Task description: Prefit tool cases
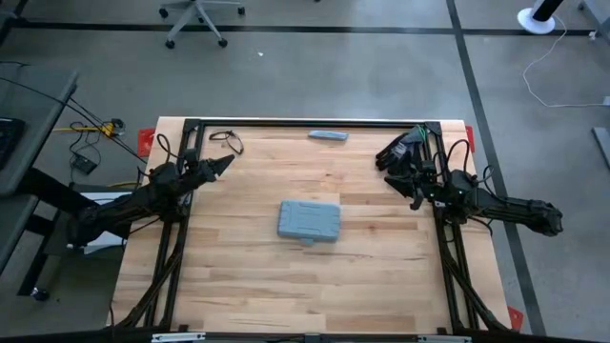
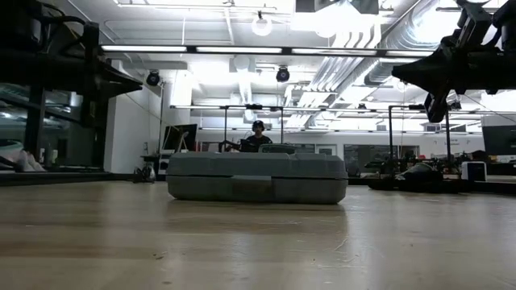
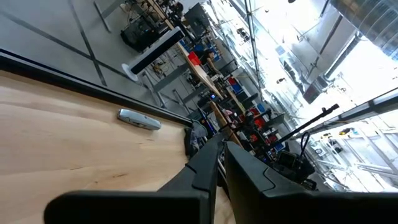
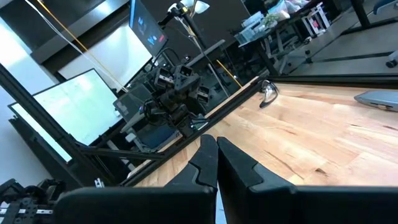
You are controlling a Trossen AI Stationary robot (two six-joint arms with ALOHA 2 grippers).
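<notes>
The tool case (image 1: 310,221) lies shut and flat in the middle of the wooden surface (image 1: 238,286), its small latch tab on the near edge, well apart from both arms. The left tool (image 1: 225,164) hovers near the far left part of the surface with its fingers together on nothing, and the right tool (image 1: 389,158) hangs near the far right, likewise closed and empty. From here the main risk, as I judge it, is a poor first contact: either tool coming down with its fingers together would only push the smooth plastic case and slide or turn it on the wood rather than open it. The latch is small, so a slightly off approach could miss it or jam a fingertip under the lid. With one arm lifting the lid and nothing pinning the base, the whole case could tip or skid. The slim grey bar (image 1: 328,136) at the far edge is clear of any likely path
</notes>
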